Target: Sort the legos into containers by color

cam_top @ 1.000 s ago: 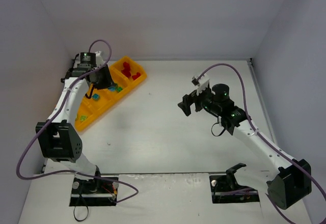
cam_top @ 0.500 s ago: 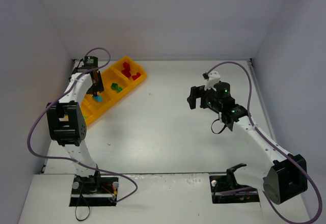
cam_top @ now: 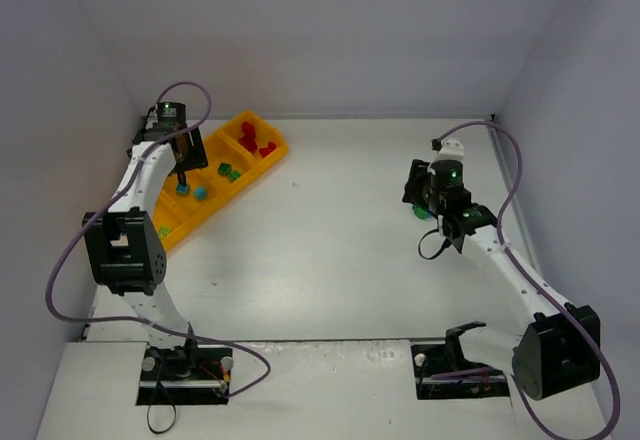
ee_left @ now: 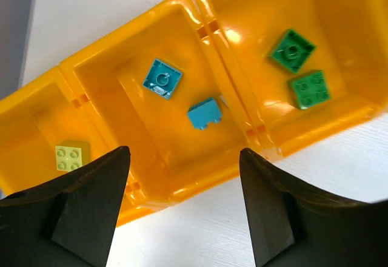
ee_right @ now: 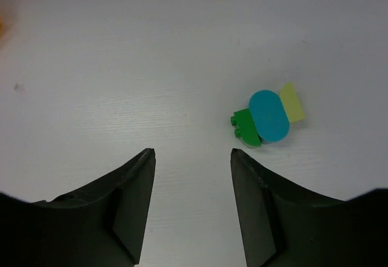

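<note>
The left jaws stand apart with nothing between them, hanging over the yellow-orange tray [ee_left: 206, 31], which lies slantwise at the far left of the tabletop [ee_left: 315, 212]. The left wrist camera looks into three compartments. The one on the left holds a yellow-green brick [ee_left: 70, 156]. The middle one holds two light blue bricks [ee_left: 162, 77], apart from each other. The one on the right holds two green bricks [ee_left: 292, 50] just beside each other. That camera does not reach the tray's far end. Only the overhead camera shows the red bricks [cam_top: 258, 145] lying there in the last compartment. Across the tabletop, the right jaws are also parted and grip nothing, with bare surface in the gap. The right wrist camera shows a small cluster ahead of them and to the right. A green piece [ee_right: 245, 127], a rounded light blue piece [ee_right: 268, 115] and a pale yellow piece [ee_right: 292, 103] touch one another on the tabletop, well apart from the tray. From overhead that cluster shrinks to a green speck beside the right wrist. Its blue and yellow parts cannot be made out there.
</note>
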Available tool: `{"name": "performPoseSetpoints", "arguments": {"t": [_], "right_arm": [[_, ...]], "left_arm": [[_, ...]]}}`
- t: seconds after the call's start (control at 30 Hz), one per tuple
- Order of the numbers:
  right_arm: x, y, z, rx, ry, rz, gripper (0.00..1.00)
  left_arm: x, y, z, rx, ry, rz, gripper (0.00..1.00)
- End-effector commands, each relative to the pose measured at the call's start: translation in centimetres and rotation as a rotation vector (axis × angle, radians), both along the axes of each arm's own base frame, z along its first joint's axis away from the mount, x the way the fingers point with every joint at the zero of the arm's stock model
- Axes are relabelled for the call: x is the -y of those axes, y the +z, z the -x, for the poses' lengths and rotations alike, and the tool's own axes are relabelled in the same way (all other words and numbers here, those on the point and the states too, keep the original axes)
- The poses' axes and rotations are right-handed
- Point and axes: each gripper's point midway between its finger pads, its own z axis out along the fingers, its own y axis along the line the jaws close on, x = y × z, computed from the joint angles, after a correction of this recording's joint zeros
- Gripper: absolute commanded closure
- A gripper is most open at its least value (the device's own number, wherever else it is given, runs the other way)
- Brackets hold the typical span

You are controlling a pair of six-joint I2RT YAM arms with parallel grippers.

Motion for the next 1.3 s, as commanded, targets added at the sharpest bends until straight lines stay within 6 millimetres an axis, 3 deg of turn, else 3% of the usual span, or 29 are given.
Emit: {"name": "performPoseSetpoints", "arguments": {"t": [0.0, 0.1, 0.27, 0.3, 0.33, 0.4, 0.53, 0.67, 0.9, 0.97, 1.03, 1.27], "right_arm": [[3.3, -1.2, -0.6, -0.029, -0.225, 0.023, 0.51], [4.3, -2.3, -1.0, -0.062, -0.321, 0.023, 0.47], [5.8, -4.5, -1.7, -0.111, -0.429, -0.007, 0.44], [6.1, -4.9, -1.7, -0.123, -0.44, -0.01, 0.44], [6.4, -4.9, -2.0, -0.124, -0.451, -0.021, 0.45], [7.3, -5.9, -2.5, -0.16, -0.46, -0.025, 0.49], [7.6, -6.7, -3.0, -0.189, -0.457, -0.03, 0.7], [7.7, -7.6, -3.7, -0.215, -0.468, -0.059, 0.7], [10.0, -8.4, -5.9, -0.239, -0.532, -0.105, 0.56], [10.6, -9.5, -6.4, -0.27, -0.529, -0.094, 0.51], [10.6, -10.4, -7.0, -0.296, -0.5, -0.077, 0.47], [9.0, -12.1, -7.9, -0.311, -0.403, -0.118, 0.49]], "left_arm": [[3.4, 7.9, 0.1, 0.214, -0.077, 0.048, 0.33], [7.1, 10.2, 1.6, 0.27, -0.18, 0.09, 0.33], [13.9, 10.6, 4.0, 0.276, -0.34, 0.189, 0.33], [16.2, 10.0, 4.9, 0.258, -0.4, 0.213, 0.33], [17.1, 9.7, 5.4, 0.251, -0.415, 0.227, 0.33], [20.0, 9.2, 6.4, 0.243, -0.481, 0.268, 0.33], [23.5, 7.1, 8.0, 0.194, -0.554, 0.302, 0.33], [24.8, 5.9, 8.4, 0.177, -0.587, 0.308, 0.33], [25.3, 6.5, 8.7, 0.187, -0.615, 0.328, 0.33], [25.4, 6.3, 9.0, 0.182, -0.62, 0.334, 0.33], [25.3, 6.2, 9.2, 0.177, -0.619, 0.336, 0.33], [25.0, 6.0, 10.0, 0.162, -0.622, 0.342, 0.33]]}}
